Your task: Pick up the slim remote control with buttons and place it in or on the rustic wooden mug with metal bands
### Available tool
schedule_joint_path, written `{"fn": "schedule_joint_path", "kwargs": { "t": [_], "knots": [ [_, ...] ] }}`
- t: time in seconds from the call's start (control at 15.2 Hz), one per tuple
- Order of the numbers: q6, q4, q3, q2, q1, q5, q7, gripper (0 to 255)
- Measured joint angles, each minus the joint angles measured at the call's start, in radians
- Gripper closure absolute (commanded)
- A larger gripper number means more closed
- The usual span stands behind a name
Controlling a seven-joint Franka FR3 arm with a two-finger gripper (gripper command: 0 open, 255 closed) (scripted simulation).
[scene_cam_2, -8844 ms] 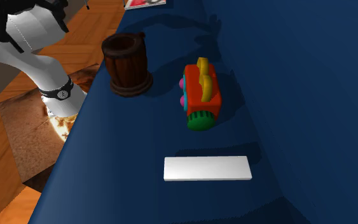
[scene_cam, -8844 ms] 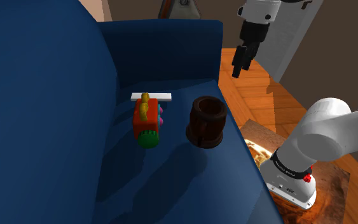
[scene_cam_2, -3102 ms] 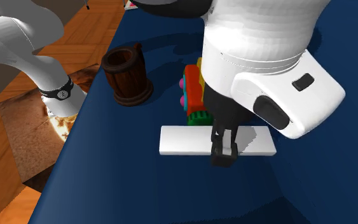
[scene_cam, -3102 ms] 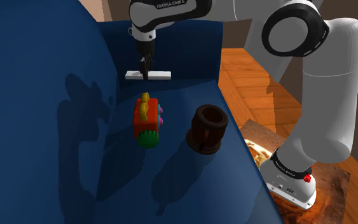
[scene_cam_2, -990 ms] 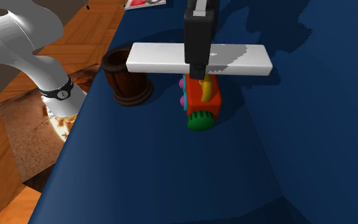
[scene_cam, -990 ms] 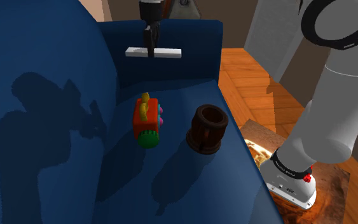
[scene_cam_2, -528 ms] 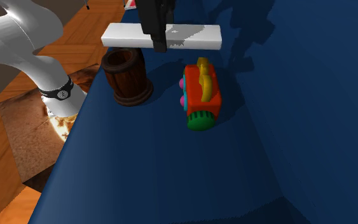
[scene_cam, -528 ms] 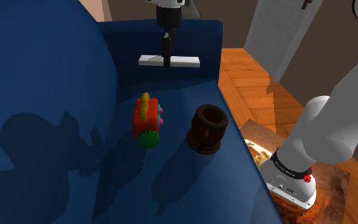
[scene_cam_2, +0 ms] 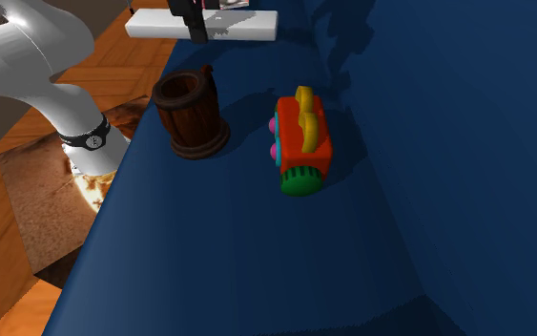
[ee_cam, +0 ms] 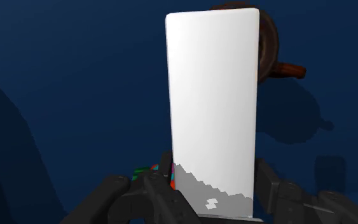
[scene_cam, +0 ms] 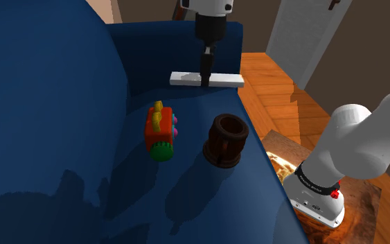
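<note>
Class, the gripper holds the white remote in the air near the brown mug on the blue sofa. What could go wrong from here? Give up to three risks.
1. The remote hangs level in the gripper and looks too long for the mouth of the mug. Lowered flat, it may only bridge the rim and slide off.
2. The mug stands near the edge of the sofa seat. A bump might tip it onto the wooden floor.

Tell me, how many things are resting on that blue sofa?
3: the brown mug by the sofa's edge, the colourful toy beside it, and a flat red-and-white item at the sofa's far end. The white remote is not resting; the gripper holds it above.
</note>
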Motion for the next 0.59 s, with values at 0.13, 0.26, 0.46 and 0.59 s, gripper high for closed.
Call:
{"fn": "schedule_joint_path", "kwargs": {
  "t": [0.13, 0.26, 0.46, 0.59],
  "knots": [
    [-0.007, -0.067, 0.011, -0.076, 0.012, 0.015, 0.018, 255],
    [-0.016, -0.114, 0.023, -0.135, 0.024, 0.028, 0.036, 255],
    [-0.031, -0.183, 0.040, -0.224, 0.042, 0.050, 0.063, 255],
    [-0.022, -0.217, 0.045, -0.250, 0.047, 0.057, 0.068, 255]
  ]
}}
